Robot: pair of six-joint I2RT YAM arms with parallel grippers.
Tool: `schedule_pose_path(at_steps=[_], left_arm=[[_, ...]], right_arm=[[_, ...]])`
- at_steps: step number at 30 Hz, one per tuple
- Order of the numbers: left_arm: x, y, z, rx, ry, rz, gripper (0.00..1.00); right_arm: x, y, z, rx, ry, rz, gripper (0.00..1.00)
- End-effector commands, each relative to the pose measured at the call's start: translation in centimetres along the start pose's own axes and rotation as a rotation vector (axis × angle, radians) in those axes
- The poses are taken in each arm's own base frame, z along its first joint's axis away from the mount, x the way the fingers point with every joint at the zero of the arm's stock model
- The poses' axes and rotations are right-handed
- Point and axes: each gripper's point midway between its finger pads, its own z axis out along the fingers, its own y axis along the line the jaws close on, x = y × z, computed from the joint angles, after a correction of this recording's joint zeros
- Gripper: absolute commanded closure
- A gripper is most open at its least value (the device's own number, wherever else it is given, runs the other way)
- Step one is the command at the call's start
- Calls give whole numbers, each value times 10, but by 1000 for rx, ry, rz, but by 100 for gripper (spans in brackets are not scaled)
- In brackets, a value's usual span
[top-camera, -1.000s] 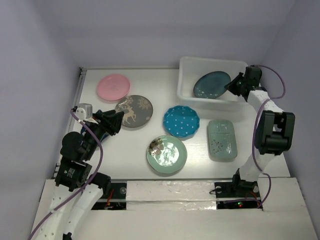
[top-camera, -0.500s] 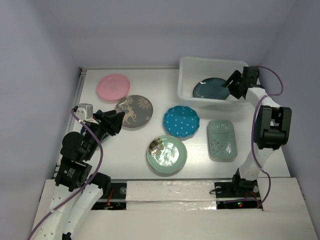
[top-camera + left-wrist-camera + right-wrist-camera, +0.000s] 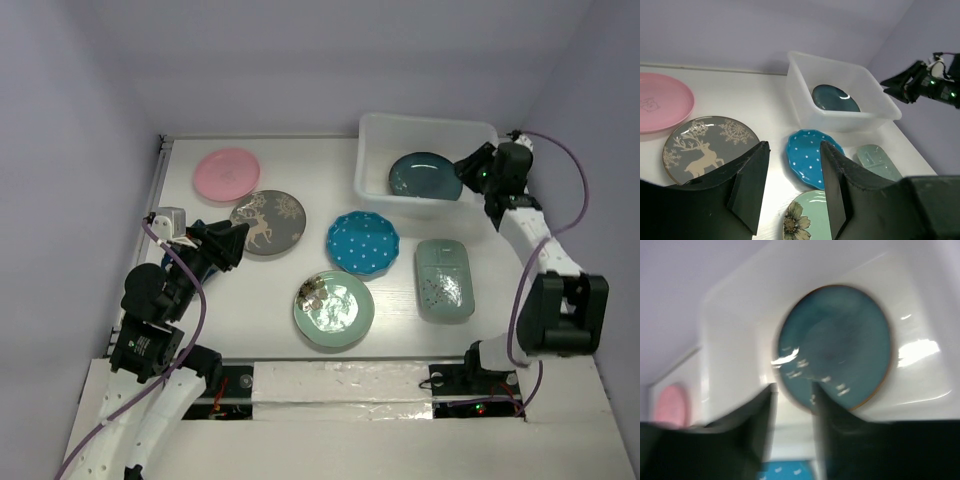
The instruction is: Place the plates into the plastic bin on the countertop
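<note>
Inside the plastic bin (image 3: pixel 368 160) lies a plate (image 3: pixel 425 176) — teal (glossy).

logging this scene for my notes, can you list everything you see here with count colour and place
plastic bin: 1, translucent white, far right of the countertop
teal plate: 1, dark teal, inside the plastic bin
pink plate: 1, pink, far left
deer plate: 1, dark grey with gold deer, just nearer than the pink plate
dotted plate: 1, blue with white dots, centre
flowered plate: 1, pale green, near centre
rectangular plate: 1, pale green, near side of the plastic bin
countertop: 1, white, under everything
metal strip: 1, silver, left edge of the countertop
left tool: 1, black, open, by the deer plate's left rim
right tool: 1, black, open and empty, at the plastic bin's right wall
</note>
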Motion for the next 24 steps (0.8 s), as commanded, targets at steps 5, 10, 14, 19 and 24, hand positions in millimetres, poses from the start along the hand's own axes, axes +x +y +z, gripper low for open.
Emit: schedule_pose_path(at_steps=[5, 10, 14, 19, 24], left_arm=[[-5, -3, 3, 12, -17, 0, 57], [-8, -6, 1, 25, -27, 1, 57], [-10, -7, -2, 27, -36, 2, 57], [-10, -8, -2, 31, -34, 2, 57], [-11, -8, -2, 34, -37, 2, 57]], right_arm=[[151, 72, -78, -286, 189, -97, 100], [253, 75, -135, -340, 425, -168, 100], [282, 60, -167, -287, 508, -153, 100], [314, 21, -176, -214, 586, -104, 48], [351, 22, -187, -297, 730, -78, 46]])
